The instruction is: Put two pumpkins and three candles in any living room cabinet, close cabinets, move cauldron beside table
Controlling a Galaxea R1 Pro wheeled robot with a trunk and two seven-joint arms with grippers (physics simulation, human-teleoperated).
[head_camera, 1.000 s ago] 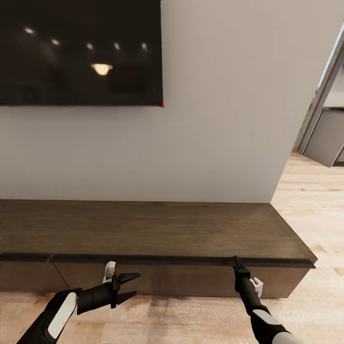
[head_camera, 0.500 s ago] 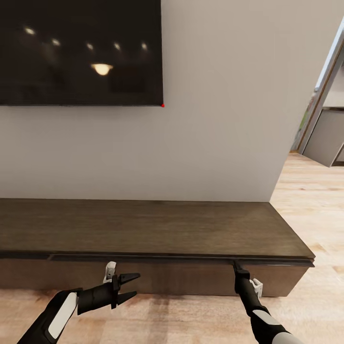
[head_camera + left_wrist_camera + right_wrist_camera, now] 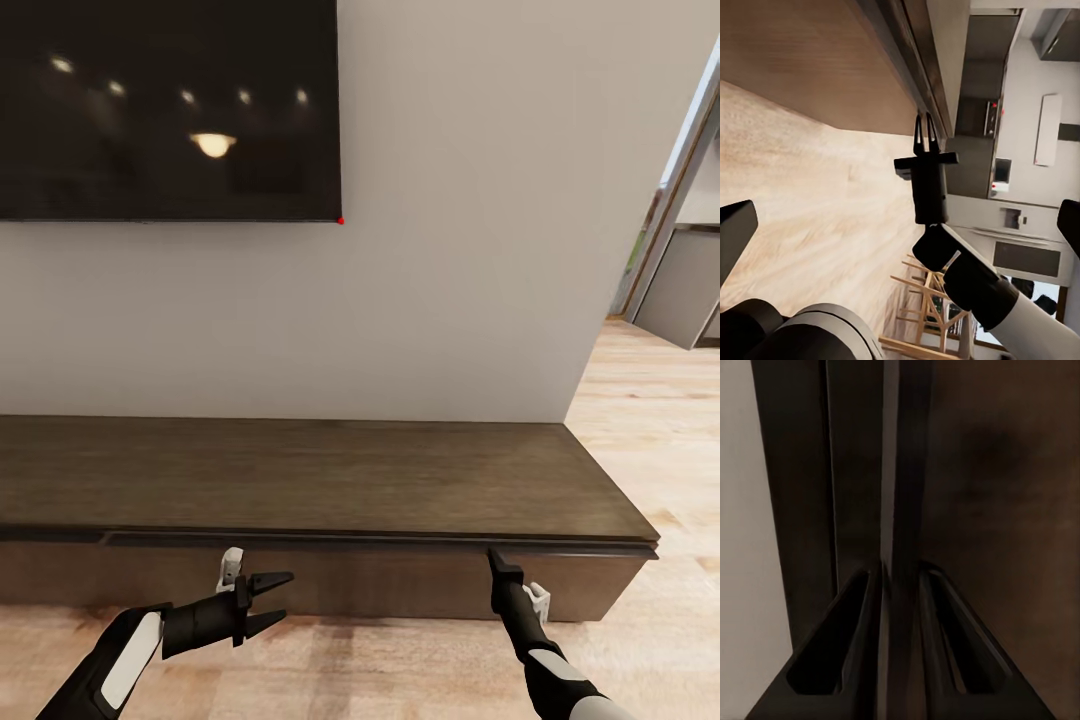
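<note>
The cabinet [image 3: 300, 480] is a long low dark-brown unit against the wall, with its drawer front [image 3: 380, 580] just below the top. My right gripper [image 3: 492, 556] is at that drawer front's upper edge, near its right end. In the right wrist view its fingers [image 3: 832, 660] stand close together with the thin dark edge between them. The left wrist view has the same gripper [image 3: 924, 131] pinching that edge. My left gripper [image 3: 285, 596] hangs open in front of the drawer front, holding nothing. Pumpkins, candles and cauldron are out of view.
A large dark TV [image 3: 170, 110] hangs on the pale wall above the cabinet. Light wood floor [image 3: 660, 420] runs to the right toward a doorway [image 3: 690, 290]. Kitchen appliances [image 3: 1020, 217] and wooden chairs [image 3: 934, 300] appear in the left wrist view.
My right gripper has drawn back and down a little, and the drawer's top edge now stands slightly out from under the cabinet top. The left arm has not moved.
</note>
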